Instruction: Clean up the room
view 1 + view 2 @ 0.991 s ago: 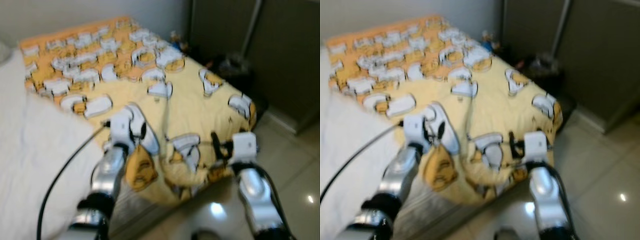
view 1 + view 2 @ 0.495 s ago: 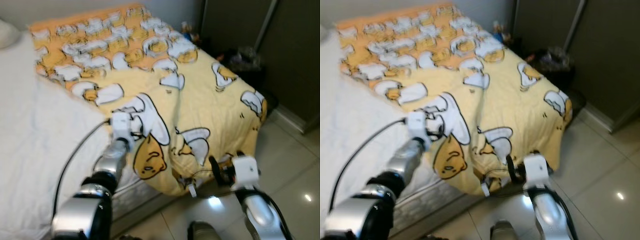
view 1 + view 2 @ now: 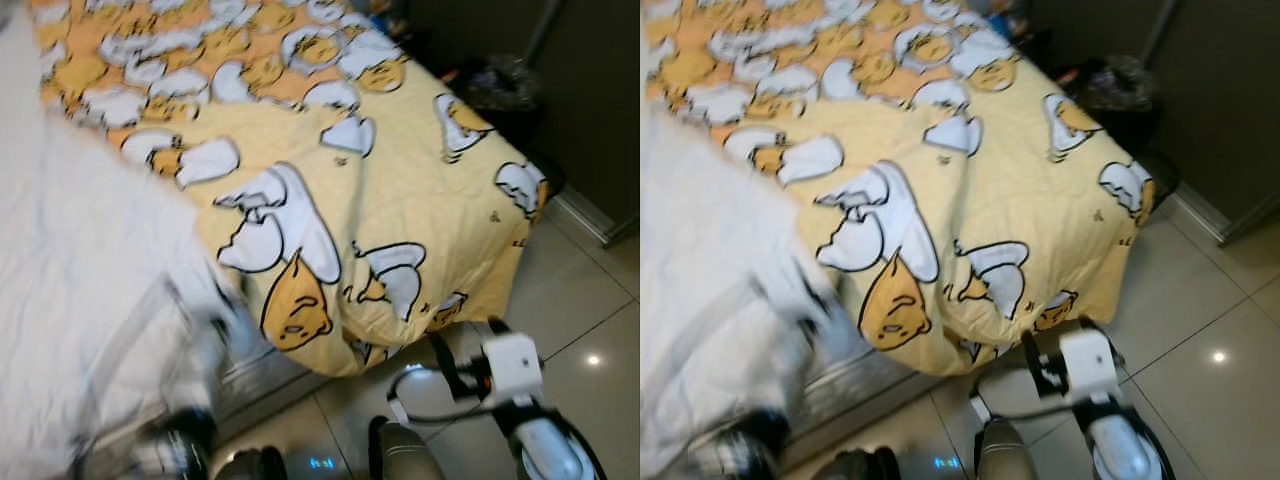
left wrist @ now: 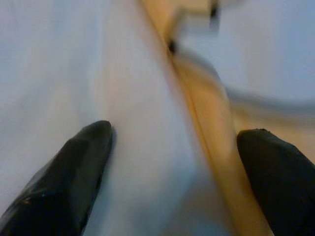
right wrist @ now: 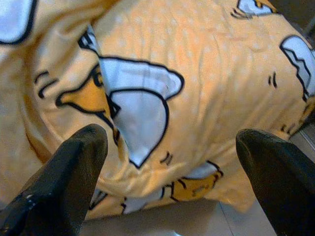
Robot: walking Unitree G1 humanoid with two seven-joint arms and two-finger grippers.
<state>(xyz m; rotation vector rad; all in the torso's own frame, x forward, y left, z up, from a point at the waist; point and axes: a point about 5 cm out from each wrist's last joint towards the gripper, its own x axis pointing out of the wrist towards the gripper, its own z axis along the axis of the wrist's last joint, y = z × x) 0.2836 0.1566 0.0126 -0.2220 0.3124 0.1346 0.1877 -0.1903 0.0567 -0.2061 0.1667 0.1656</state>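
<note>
Left eye view, yellow cartoon-egg blanket (image 3: pixel 400 190), no legible writing, right gripper (image 5: pixel 172 147) spread

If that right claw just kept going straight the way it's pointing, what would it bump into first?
Most likely the yellow blanket where it hangs over the bed's corner. The right gripper is open and aimed straight at that printed fabric, at about the height of the bed top; the remaining gap is hard to judge.

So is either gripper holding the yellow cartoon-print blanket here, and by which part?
Nothing is held. The right gripper is open, clear of the yellow cartoon-print blanket; the left gripper is open over the white sheet.
</note>
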